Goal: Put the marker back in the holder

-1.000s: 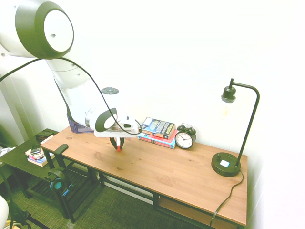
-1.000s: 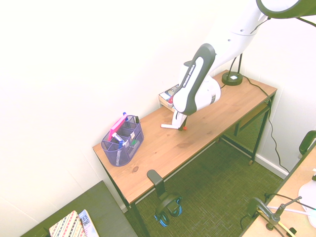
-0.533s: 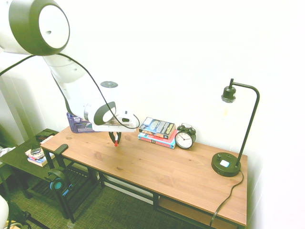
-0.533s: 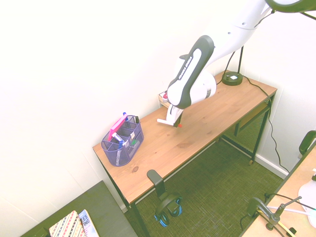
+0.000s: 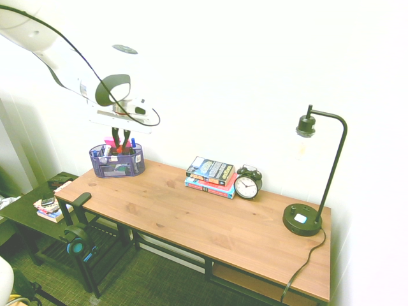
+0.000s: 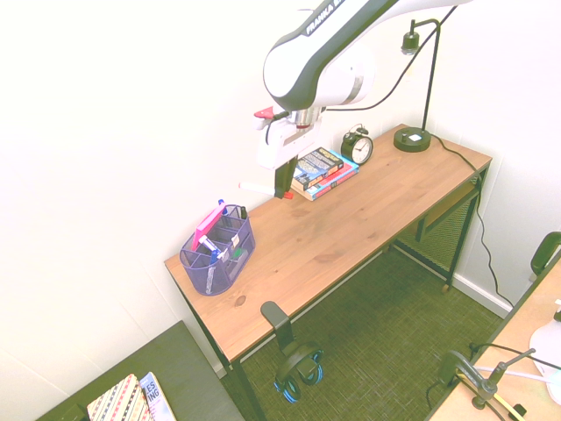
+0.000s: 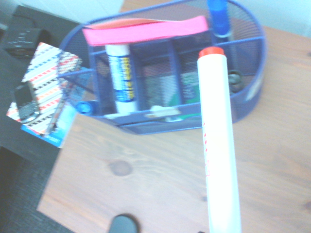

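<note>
Second exterior view shows the gripper (image 6: 283,192) squeezing the marker (image 6: 257,188) near its red end, up in the air over the worktop (image 6: 351,219). The marker lies nearly flat, and its long white part sticks out to one side. The holder (image 6: 216,263) stands upright by one end of the worktop, close to the back edge. In the wrist view, part of the marker shows in front of the holder's rim. A glue stick (image 7: 121,80), a pink thing (image 7: 146,31) and a blue pen (image 7: 218,17) are in the holder. Two books (image 5: 210,177) lie in a pile by the back edge, with a black clock (image 5: 247,182) just beside them. A lamp (image 5: 303,219) stands near the other end.
</note>
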